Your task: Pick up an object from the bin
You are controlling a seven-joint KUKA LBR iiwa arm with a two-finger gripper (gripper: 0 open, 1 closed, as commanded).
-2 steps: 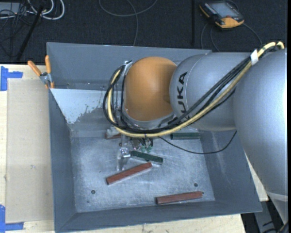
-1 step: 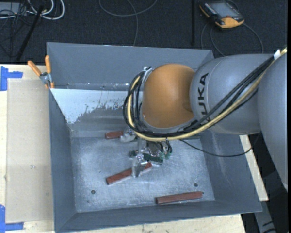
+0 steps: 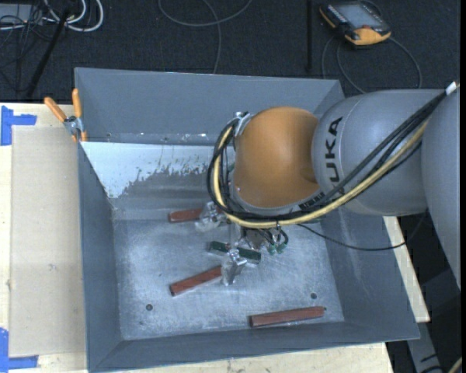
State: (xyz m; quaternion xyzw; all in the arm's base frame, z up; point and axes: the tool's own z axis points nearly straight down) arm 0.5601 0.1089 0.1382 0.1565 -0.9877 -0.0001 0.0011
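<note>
Where the gripper (image 3: 233,267) hangs, a brown strip (image 3: 195,283) lies just beside.

Up along the top, a dark floor (image 3: 217,45) stretches across, matte and nearly black. At the far left corner a bundle of white cables (image 3: 85,6) curls in loops, with dark cords (image 3: 50,33) slanting down beside it. Near the middle, a thin wire (image 3: 188,18) lies in a loose ring on the floor. To the right sits a handheld unit (image 3: 356,22), grey with orange trim, its own lead (image 3: 408,53) trailing off down and to the right. Light is even, no hard shadows.
</note>
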